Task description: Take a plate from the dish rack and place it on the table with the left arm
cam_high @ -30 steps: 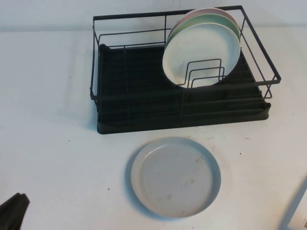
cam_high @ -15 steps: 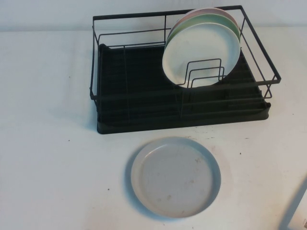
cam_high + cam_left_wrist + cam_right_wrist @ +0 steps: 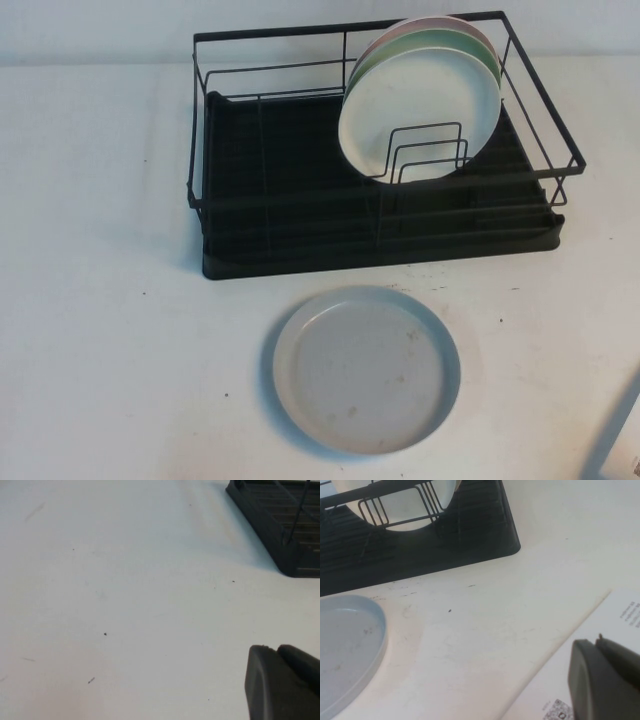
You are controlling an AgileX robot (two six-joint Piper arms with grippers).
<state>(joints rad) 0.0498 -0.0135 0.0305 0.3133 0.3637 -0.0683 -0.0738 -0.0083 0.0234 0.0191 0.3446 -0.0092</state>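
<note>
The pale grey plate (image 3: 366, 368) lies flat on the white table (image 3: 110, 300), just in front of the black dish rack (image 3: 300, 210). Its edge also shows in the right wrist view (image 3: 345, 640). My left gripper (image 3: 277, 650) is shut and empty over bare table to the left of the rack's corner (image 3: 280, 535); it is out of the high view. My right gripper (image 3: 597, 642) is shut and empty, above a white sheet at the table's right front, apart from the plate and the rack (image 3: 445, 550).
A cream-white plate (image 3: 420, 110), a mint-green plate (image 3: 440, 45) and a pink plate (image 3: 430, 22) stand upright in the rack's right half. A white printed sheet (image 3: 600, 630) with a QR code lies at the front right (image 3: 620, 440).
The black tip of my left gripper, seen at the lower left corner of the high view a second ago, has withdrawn out of that view. The plate and rack have not moved.
</note>
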